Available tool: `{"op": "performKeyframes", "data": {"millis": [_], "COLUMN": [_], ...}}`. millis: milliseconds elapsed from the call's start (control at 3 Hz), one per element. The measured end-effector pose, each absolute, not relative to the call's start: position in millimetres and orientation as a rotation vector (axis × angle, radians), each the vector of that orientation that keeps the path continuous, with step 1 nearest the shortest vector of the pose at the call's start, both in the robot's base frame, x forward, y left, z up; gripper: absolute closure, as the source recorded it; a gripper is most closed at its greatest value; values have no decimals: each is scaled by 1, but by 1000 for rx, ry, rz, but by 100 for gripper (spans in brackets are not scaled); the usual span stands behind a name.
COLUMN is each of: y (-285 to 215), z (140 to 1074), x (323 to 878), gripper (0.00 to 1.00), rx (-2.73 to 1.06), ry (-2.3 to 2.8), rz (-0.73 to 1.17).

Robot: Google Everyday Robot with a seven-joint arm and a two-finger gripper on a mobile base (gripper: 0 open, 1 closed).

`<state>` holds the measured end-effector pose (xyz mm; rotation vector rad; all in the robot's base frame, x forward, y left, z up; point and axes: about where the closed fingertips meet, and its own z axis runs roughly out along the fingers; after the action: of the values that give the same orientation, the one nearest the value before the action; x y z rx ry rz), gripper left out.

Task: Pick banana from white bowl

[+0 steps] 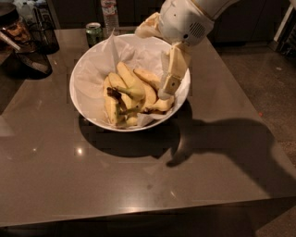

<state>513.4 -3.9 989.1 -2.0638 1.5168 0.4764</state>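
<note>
The white bowl (77, 101) is lined with crumpled white paper and sits on the brown table, holding several bananas. One long curved banana (126, 87), dull yellow going green toward its stem, lies in the middle of the pile. My gripper (165, 94) hangs down from the white wrist (185, 23) over the right side of the bowl. Its tip is just above the rightmost bananas (159, 105), to the right of the curved banana. I see nothing held in it.
A green drink can (94, 33) and a clear water bottle (110, 14) stand behind the bowl. Dark kitchen items (27, 41) are at the back left. The table's front edge (138, 215) and right edge (259, 115) drop to the floor.
</note>
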Motion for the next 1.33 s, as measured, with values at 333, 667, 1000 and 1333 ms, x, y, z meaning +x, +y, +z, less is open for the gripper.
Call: {"op": "performKeyframes", "data": {"millis": [333, 667, 1000, 1333], "y": [1, 14, 26, 34], "z": [990, 990, 985, 974], "x": [524, 536, 539, 534], "gripper": [0, 3, 20, 33], "rx": [-1980, -1953, -1959, -1974], "ry": [1457, 1372, 1325, 1318], "rz": [523, 619, 699, 769]}}
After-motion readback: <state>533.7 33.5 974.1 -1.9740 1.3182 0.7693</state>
